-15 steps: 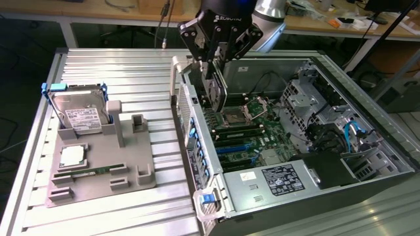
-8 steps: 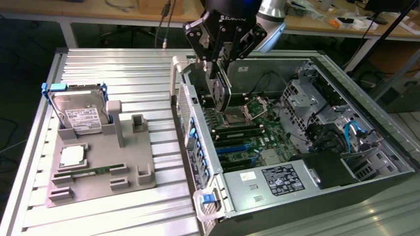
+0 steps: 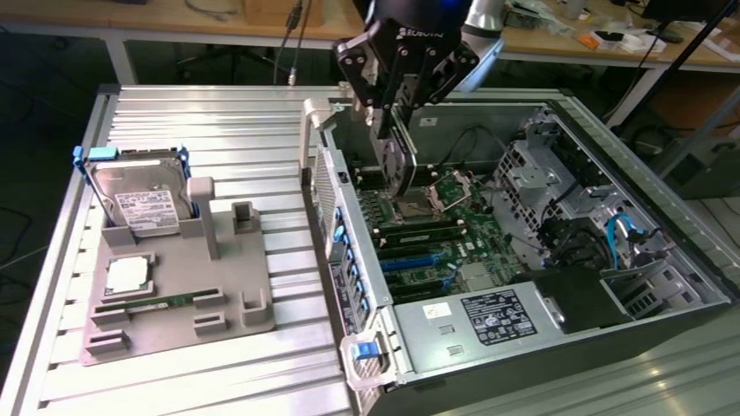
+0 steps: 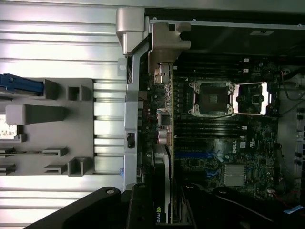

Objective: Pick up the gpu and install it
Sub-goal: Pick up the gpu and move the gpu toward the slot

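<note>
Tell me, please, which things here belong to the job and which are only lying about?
Job:
- gpu, held in the gripper
- open computer case

Lying about:
- hard drive
- memory stick
- silver chip
- grey holder

Motherboard reads DELL; gpu bears Nvidia logo

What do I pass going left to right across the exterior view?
hard drive → holder post → gpu, gripped in the tool → CPU socket → blue cables
</note>
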Controlling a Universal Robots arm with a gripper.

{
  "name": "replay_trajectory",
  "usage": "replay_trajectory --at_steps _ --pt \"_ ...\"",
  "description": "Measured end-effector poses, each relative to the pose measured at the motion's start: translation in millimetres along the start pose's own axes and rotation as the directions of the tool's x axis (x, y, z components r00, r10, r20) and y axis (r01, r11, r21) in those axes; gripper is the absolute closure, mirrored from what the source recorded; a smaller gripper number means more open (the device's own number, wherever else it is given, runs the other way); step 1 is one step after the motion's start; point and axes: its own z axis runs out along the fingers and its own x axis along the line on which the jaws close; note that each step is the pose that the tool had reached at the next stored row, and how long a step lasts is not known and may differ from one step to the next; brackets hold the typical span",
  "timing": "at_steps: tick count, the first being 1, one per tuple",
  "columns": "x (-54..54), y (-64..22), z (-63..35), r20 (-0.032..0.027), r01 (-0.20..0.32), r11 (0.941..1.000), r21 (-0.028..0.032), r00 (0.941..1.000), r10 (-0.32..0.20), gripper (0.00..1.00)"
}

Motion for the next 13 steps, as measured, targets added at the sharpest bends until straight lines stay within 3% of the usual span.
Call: replay_trajectory --at_steps 13 --pt "-20.5 -0.5 0.5 0.0 0.0 1.0 0.0 1.0 0.0 0.73"
